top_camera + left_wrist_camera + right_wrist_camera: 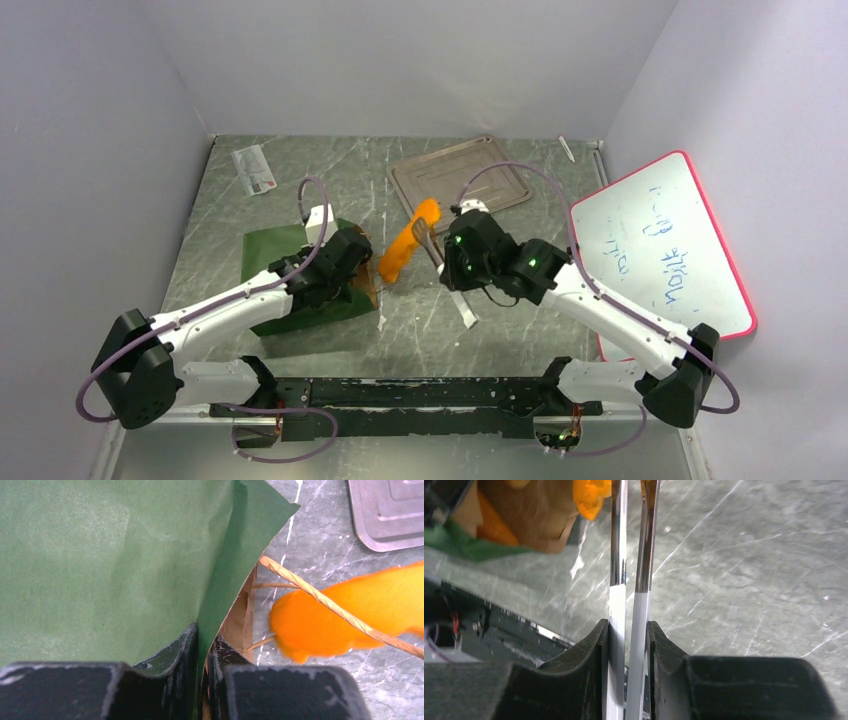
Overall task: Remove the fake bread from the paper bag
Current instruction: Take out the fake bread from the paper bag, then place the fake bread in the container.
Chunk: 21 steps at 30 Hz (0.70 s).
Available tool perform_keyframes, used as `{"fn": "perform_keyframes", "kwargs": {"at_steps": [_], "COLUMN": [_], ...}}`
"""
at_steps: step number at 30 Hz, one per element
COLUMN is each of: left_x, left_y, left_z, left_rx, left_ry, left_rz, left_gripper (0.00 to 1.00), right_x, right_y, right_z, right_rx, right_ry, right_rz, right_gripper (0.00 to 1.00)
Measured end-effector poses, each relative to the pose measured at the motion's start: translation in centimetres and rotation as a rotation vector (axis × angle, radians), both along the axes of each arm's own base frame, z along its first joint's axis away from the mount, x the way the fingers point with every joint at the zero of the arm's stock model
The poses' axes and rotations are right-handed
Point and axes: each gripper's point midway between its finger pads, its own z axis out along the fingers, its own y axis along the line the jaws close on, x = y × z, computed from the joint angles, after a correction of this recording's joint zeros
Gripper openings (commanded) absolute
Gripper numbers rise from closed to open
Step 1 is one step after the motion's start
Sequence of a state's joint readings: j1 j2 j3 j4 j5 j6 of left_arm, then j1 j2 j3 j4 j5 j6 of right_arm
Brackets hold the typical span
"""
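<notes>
The dark green paper bag (272,248) lies on its side at the left, mouth toward the centre. My left gripper (352,278) is shut on the edge of the bag's mouth (215,580), one finger outside and one on the brown inside; in the left wrist view the gripper (202,642) pinches that wall. A long orange piece of fake bread (408,250) hangs just outside the mouth, beyond a tan cord handle (325,602). My right gripper (458,280) is shut on white-handled metal tongs (629,555), whose tips meet the bread (591,497).
A flat grey metal tray (470,175) lies behind the bread. A pink-rimmed whiteboard (660,250) leans at the right. A card (255,170) lies at the back left and a small white pen (566,148) at the back right.
</notes>
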<state>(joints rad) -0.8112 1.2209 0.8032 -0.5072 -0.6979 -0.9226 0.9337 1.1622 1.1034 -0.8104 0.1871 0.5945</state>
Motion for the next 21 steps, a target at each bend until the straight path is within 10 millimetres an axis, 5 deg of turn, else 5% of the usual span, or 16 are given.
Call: {"fn": "perform_keyframes", "kwargs": {"at_steps": [12,21], "left_x": [-0.2,-0.4], "left_y": [0.3,0.2], "left_z": [0.6,0.8], "left_rx": [-0.009,-0.001], "left_ry": [-0.024,-0.015], "left_rz": [-0.029,-0.071], "left_gripper": [0.07,0.07], "right_x": [9.9,20.3], "right_y": [-2.7,-6.6], "right_z": [2.5,0.4], "right_rx": [0.128,0.296], "right_ry": [-0.044,0.001], "right_rz": [-0.272,-0.470], "right_gripper": [0.00,0.00]}}
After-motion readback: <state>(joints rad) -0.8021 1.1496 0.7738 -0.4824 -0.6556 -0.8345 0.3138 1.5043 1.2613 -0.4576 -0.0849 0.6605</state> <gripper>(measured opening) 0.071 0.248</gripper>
